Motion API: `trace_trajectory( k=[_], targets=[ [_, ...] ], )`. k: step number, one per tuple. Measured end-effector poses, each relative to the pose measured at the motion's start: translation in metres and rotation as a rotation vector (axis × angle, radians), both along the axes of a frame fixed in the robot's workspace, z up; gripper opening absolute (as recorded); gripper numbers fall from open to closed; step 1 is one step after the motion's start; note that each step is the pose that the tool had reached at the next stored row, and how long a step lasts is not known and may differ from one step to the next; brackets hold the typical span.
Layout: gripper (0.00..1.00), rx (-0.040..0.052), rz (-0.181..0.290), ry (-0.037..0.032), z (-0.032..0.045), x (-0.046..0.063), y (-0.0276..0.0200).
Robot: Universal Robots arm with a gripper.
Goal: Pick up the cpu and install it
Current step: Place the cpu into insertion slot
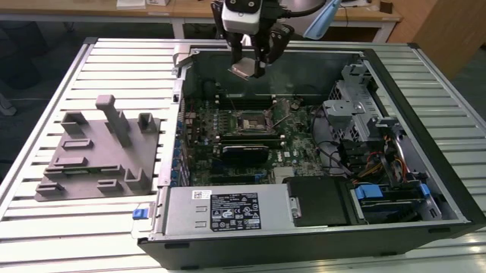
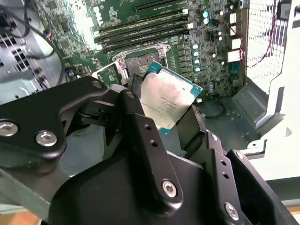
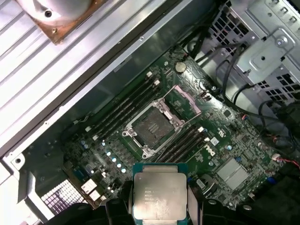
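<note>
My gripper (image 1: 251,67) hangs above the inside of the open computer case, shut on the cpu (image 1: 244,70). The cpu is a thin silvery square chip with a green rim, held flat between the black fingers (image 2: 136,117) in both wrist views, cpu (image 2: 165,100) and cpu (image 3: 158,196). Below and nearer the case's middle lies the dark metal-framed socket (image 1: 251,121) on the green motherboard (image 1: 292,145), its frame open. In the first wrist view the socket (image 3: 152,127) sits beyond the held chip.
A grey plastic fixture block (image 1: 99,153) stands on the slatted table at the exterior view's left. Inside the case are a power supply (image 1: 227,209), drive cage (image 1: 357,111) with cables, and memory slots (image 3: 124,110) beside the socket.
</note>
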State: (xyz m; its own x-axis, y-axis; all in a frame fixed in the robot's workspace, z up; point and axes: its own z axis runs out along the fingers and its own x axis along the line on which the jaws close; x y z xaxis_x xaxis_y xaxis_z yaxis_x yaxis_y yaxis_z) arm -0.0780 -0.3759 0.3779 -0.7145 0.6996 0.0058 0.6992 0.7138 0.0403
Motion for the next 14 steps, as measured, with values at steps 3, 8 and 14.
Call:
trace_trajectory(
  k=[3, 8, 14],
  targets=[
    [0.54, 0.0, -0.046, 0.0, -0.0002, 0.0, 0.0],
    [0.54, 0.0, -0.111, 0.0, -0.0004, 0.0, 0.0001],
    [0.54, 0.0, -0.182, 0.0001, -0.0006, 0.0, 0.0001]
  ],
)
